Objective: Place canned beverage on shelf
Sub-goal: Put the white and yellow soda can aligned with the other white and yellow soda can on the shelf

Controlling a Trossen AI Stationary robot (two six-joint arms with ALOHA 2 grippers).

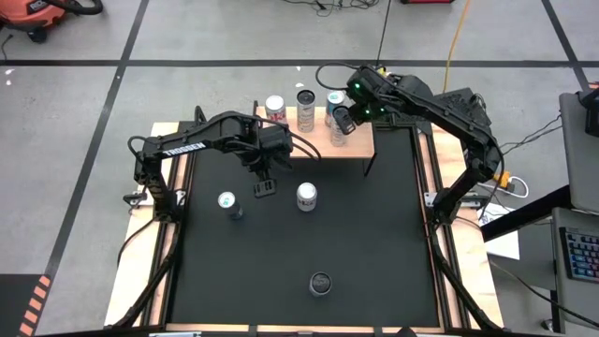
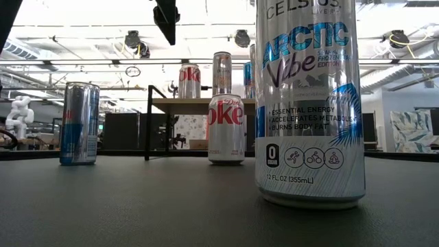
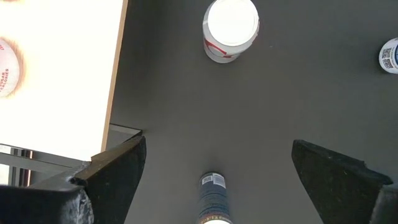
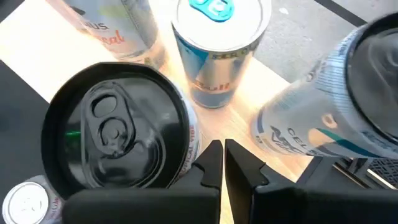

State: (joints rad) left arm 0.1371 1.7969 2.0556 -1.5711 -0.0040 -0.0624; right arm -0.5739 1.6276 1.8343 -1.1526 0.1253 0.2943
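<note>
- Nearest in the low view, a tall Celsius can (image 2: 310,103) stands upright on the black tabletop (image 1: 374,243) at the right of the frame; in the high view it shows at lower centre, well apart from both arms.
- Farther back, a Diet Coke can (image 1: 306,196) stands mid-frame in the high view and a slim blue can (image 1: 228,203) stands left of it, both upright on the tabletop.
- The left claw (image 1: 265,187) hangs between these 2 cans with its fingers spread wide and nothing between them; the left wrist view looks down on the tabletop and cans standing on it.
- The shelf (image 1: 316,140) sits at the upper centre of the high view, its light wood top already carrying several upright cans crowded close together.
- The right claw (image 1: 343,119) hovers over the shelf's right part, fingers pressed together and empty, just beside a black-topped can (image 4: 118,130) and near a blue-tabbed can (image 4: 217,43).
- Judged risk: the closed right claw sits so close among the shelved cans that a sideways drift could tip 1 into its neighbours or off the edge.
- Judged risk: the left claw, coming down off-centre on either nearby can, could knock it over and set it rolling.
</note>
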